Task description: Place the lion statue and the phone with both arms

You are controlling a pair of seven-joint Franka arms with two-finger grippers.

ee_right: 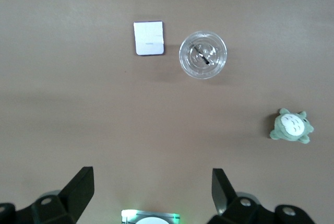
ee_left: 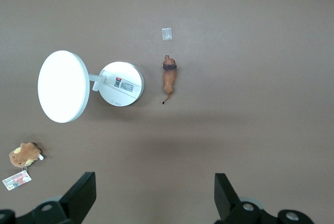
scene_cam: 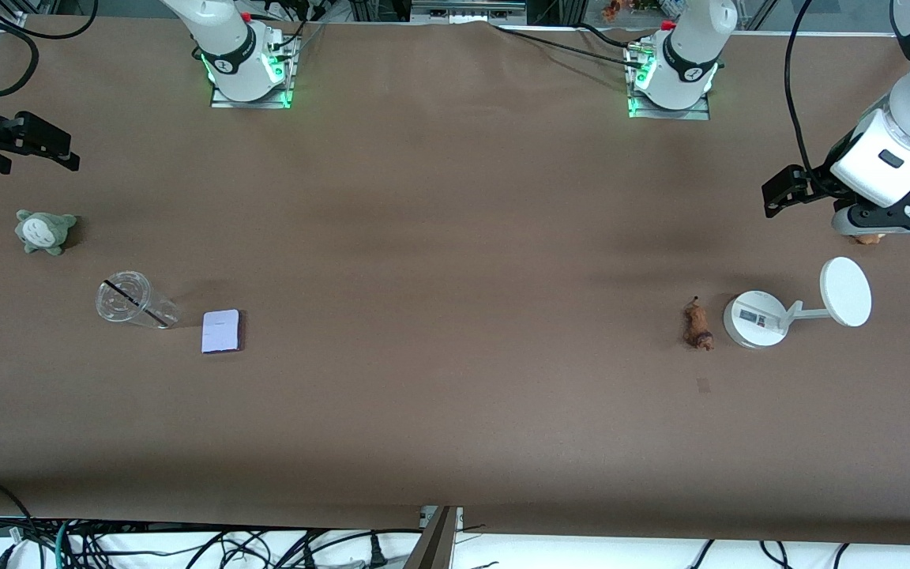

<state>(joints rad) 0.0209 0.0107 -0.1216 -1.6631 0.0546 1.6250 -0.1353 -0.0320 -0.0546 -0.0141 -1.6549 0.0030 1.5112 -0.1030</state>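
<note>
A: My left gripper (scene_cam: 775,194) hangs wide open and empty over the left arm's end of the table; my right gripper (scene_cam: 44,146) likewise at its own end.

B: And the front view?

A: Lion (scene_cam: 697,325) lies beside the stand (scene_cam: 755,318); phone (scene_cam: 221,330) by the cup (scene_cam: 129,300).

B: Wrist views?

A: Left shows the lion (ee_left: 168,78) below, right the phone (ee_right: 148,38). I'd guess each arm waits high to drop on its own target.

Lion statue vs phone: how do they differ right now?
The lion statue is a small elongated orange-brown figurine; the phone is a flat pale rectangular slab, clearly larger. The lion statue lies toward the left arm's end, beside the white stand; the phone lies toward the right arm's end, beside the clear cup. Both rest on the table, ungripped.
</note>
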